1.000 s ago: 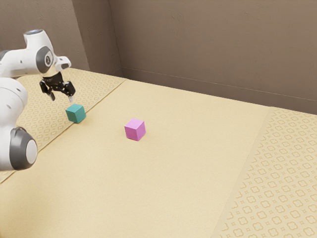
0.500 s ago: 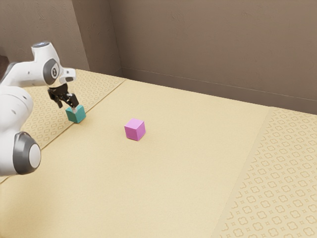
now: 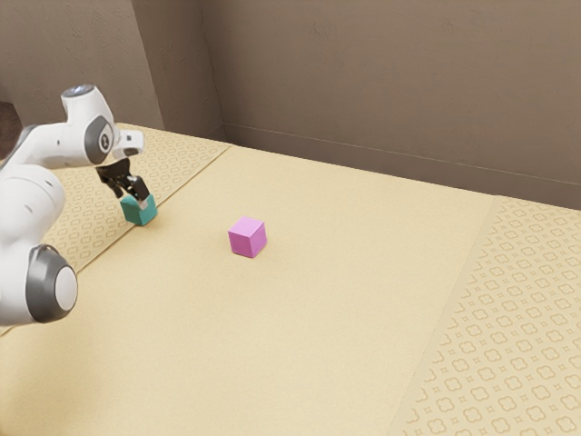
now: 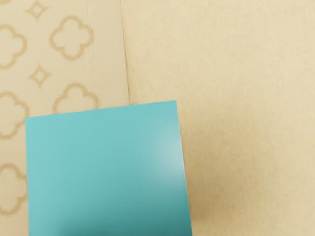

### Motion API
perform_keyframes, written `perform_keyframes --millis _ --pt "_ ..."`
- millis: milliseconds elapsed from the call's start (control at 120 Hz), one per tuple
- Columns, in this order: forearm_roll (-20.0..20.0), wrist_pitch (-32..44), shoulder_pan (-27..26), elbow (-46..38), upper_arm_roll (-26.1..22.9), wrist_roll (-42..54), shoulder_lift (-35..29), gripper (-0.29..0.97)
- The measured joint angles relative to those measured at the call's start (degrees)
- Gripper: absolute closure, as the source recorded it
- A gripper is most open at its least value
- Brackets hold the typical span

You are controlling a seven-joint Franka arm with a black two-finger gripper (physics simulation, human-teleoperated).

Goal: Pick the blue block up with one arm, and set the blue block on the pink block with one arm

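At the exterior view's left, the white arm [image 3: 47,182] bends over the table [image 3: 345,300], its grey joint caps facing the camera. Its black gripper [image 3: 134,192] points down and sits right at the top of the blue block [image 3: 140,213]. The pictures do not settle whether the gripper is spread or pinching the block.

The blue block is more teal than blue. It rests on the table at the seam [image 3: 186,182] where the left strip [image 3: 82,213], printed with a pale clover-and-diamond pattern, meets the plain tan middle. In the wrist view the blue block [image 4: 108,172] lies just under the hand, with its flat top face toward the camera and a faint sheen at one corner. There it straddles the seam [image 4: 125,54], with the patterned strip [image 4: 49,54] beyond one side and plain tan [image 4: 236,98] beyond the other.

To the exterior view's right of the blue block stands the pink block [image 3: 247,238]. It is alone on the plain middle, near the blue block but clearly apart from it, one corner turned toward the camera and a small shadow at its foot. Nothing lies on top of it.

Farther right the plain tan runs on to the right strip [image 3: 508,336], which has the same pattern. A brown wall [image 3: 390,73] runs behind the table's far edge.
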Motion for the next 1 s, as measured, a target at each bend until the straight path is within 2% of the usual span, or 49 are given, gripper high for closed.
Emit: perform_keyframes --millis 1000 --pt "-0.13 2.69 0.7 -0.75 -0.27 0.85 0.05 0.0"
